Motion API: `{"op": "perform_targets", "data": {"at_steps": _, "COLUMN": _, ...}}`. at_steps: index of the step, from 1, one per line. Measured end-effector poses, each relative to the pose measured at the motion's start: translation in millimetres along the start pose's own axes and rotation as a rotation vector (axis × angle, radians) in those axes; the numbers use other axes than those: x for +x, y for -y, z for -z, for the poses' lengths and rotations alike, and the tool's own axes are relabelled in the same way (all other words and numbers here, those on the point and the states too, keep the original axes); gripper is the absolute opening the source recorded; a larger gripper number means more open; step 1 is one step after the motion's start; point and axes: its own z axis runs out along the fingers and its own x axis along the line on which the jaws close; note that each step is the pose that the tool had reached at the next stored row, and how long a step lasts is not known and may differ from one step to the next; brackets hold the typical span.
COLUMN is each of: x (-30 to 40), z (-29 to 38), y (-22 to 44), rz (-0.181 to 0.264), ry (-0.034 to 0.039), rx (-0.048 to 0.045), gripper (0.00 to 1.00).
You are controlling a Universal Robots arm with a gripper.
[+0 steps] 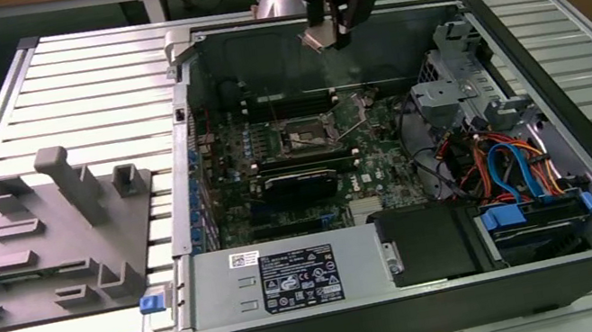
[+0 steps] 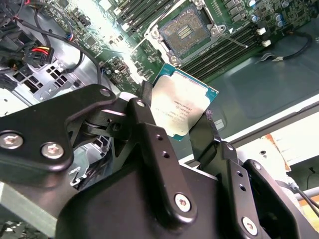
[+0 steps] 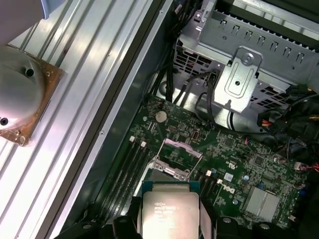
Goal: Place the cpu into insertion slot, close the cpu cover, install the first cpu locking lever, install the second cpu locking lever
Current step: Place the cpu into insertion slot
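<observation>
The gripper [image 1: 331, 32] hangs over the far part of the open case [image 1: 420, 313], well above the board [image 1: 377, 174]. Its jaws pinch the cpu [image 1: 320, 37] by two opposite edges. In the second wrist view the black fingers [image 2: 149, 127] press on either side of the cpu [image 2: 182, 107], whose silvery top faces the camera and whose green rim shows at the corners. The first wrist view shows the same cpu [image 3: 169, 214] held flat between the jaws, apart from the board. The slot [image 1: 309, 134] sits in the far middle of the board, below and nearer than the gripper. In the second wrist view the slot [image 2: 183, 32] [image 3: 174, 157] lies open, its dark centre bare inside a silvery rim, with nothing seated in it. Whether the frame at its edge is the raised cover I cannot tell. The case lies on a slatted table [image 1: 75, 86]. A grey fixture [image 1: 53, 236] rests on the table at the exterior view's left, well apart from the case. A power supply [image 1: 279, 278] fills the near end of the case, and coloured cables [image 1: 503, 166] run along the exterior view's right.
</observation>
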Motion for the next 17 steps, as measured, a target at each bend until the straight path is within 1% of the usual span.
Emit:
{"op": "perform_targets", "data": {"at_steps": 9, "x": 0.0, "z": -0.5, "y": 0.0, "rz": -0.052, "ry": 0.0045, "rx": -0.0011, "gripper": 0.54}}
{"op": "perform_targets", "data": {"at_steps": 14, "x": 0.1, "z": -1.4, "y": 0.4, "rz": -0.100, "ry": 0.0088, "rx": -0.0011, "gripper": 0.54}}
{"op": "perform_targets", "data": {"at_steps": 17, "x": 1.0, "z": -1.4, "y": 2.5, "rz": -0.113, "ry": 0.0096, "rx": 0.0007, "gripper": 0.54}}
